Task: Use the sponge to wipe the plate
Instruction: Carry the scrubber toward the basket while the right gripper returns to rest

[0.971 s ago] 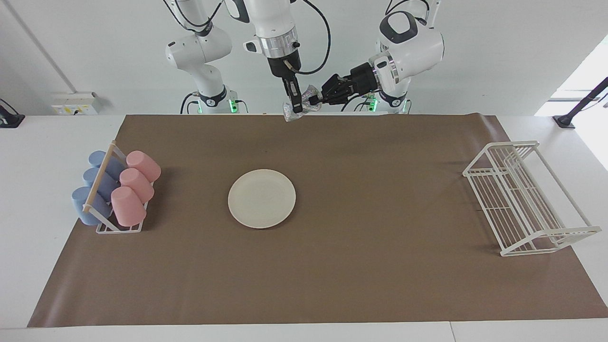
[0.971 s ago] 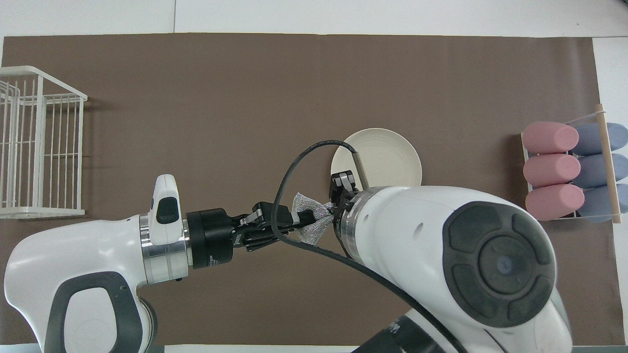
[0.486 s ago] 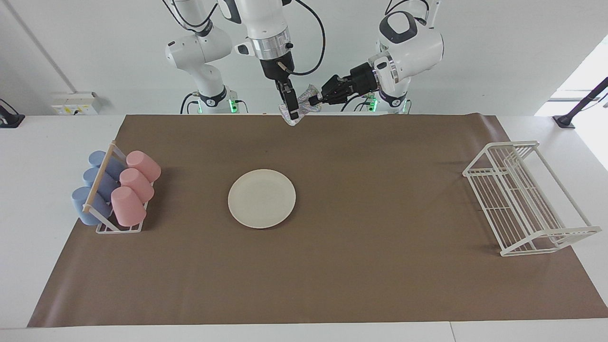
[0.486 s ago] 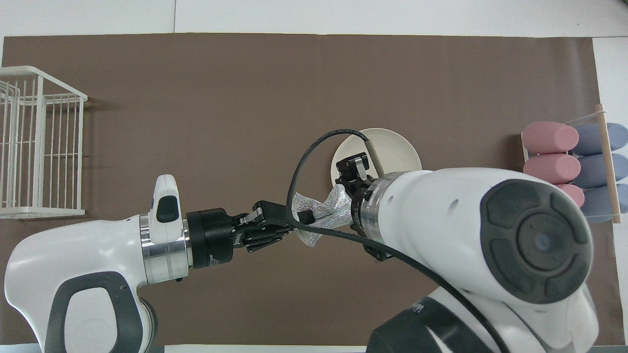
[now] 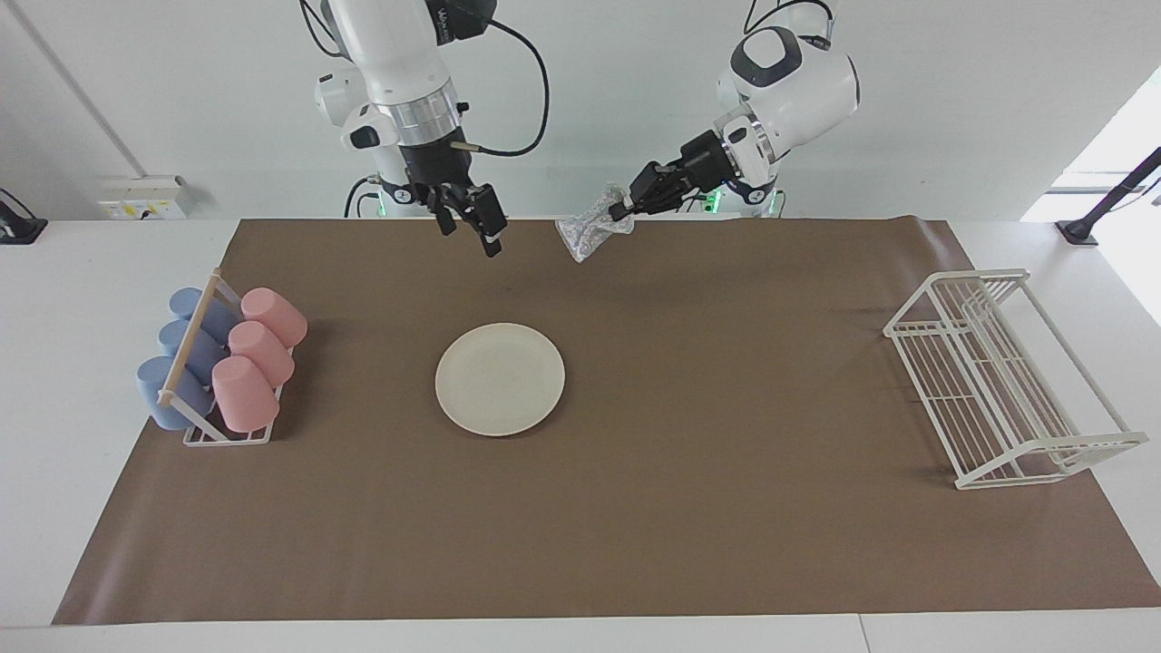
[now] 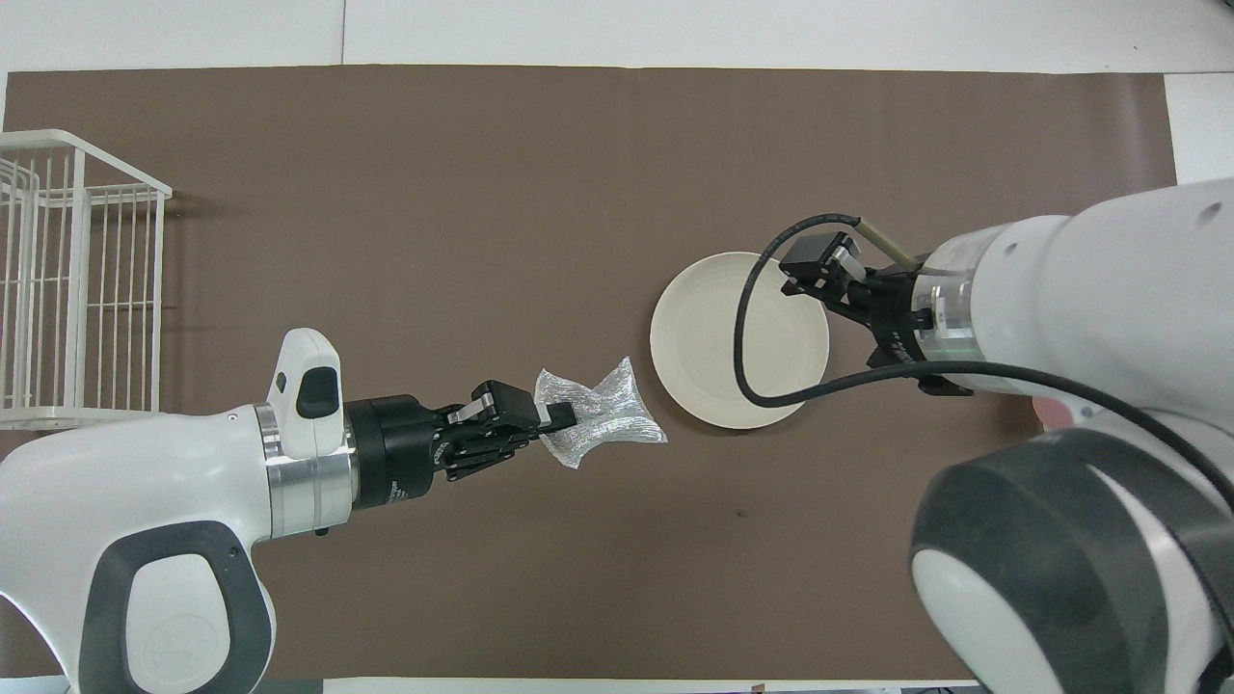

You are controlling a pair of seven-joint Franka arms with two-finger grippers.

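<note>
The left gripper (image 5: 624, 208) is clenched on one end of the crinkled silvery sponge (image 5: 585, 233), holding it in the air over the brown mat (image 5: 689, 381). The right gripper (image 5: 472, 222) hangs empty with fingers spread, apart from the sponge. The cream plate (image 5: 500, 378) lies flat mid-mat

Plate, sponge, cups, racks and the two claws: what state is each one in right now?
plate: flat on the brown mat, bare, untouched.
sponge: crumpled, held up in the air.
left gripper: shut on the sponge.
right gripper: open, empty, raised.
pink cups: lying in the cup rack.
blue cups: lying in the same rack.
white wire rack: empty.
</note>
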